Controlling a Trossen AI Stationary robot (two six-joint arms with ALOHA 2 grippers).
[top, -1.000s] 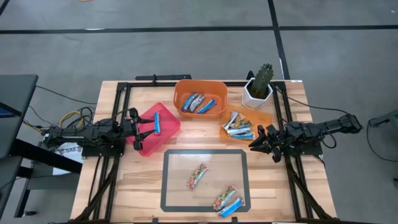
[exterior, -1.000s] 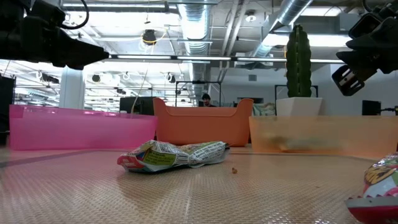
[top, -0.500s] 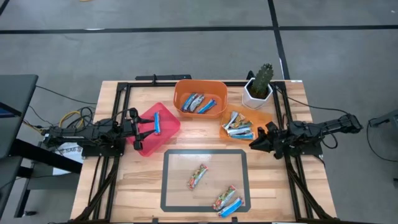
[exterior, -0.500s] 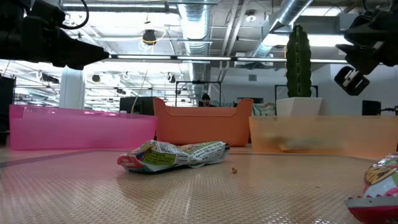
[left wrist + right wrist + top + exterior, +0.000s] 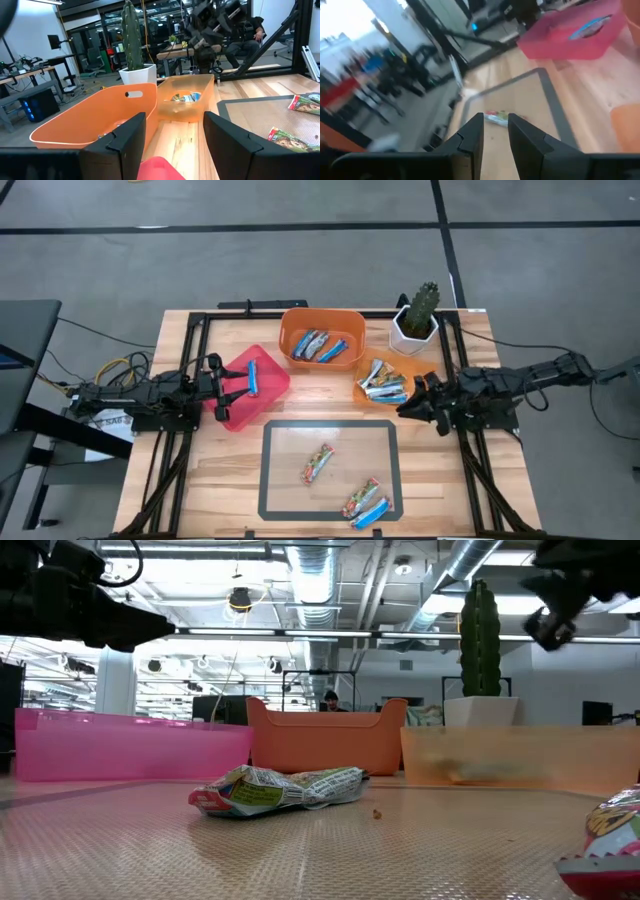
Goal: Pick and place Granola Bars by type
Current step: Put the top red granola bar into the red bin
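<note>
My left gripper (image 5: pixel 232 389) hangs over the pink bin (image 5: pixel 268 385), on the left side of the grey frame (image 5: pixel 330 423), its fingers (image 5: pixel 227 137) partly open with nothing between them. One blue bar (image 5: pixel 253 377) lies in that bin. My right gripper (image 5: pixel 408 407) floats just beside the frame's far right corner, at the near edge of the clear orange tray (image 5: pixel 425 369); its fingers (image 5: pixel 470 137) are close together with only a slim gap, and nothing is gripped.

Inside the frame, a multicoloured bar (image 5: pixel 318 464) lies near the middle. Another multicoloured bar (image 5: pixel 359 497) and a blue one (image 5: pixel 371 513) lie side by side at the near right corner. Behind the frame, the orange bin (image 5: pixel 322 327) holds several blue and silvery bars (image 5: pixel 320 345). The tray to the frame's far right holds a small heap of bars (image 5: pixel 383 383), with a potted cactus (image 5: pixel 418 315) just behind it.
</note>
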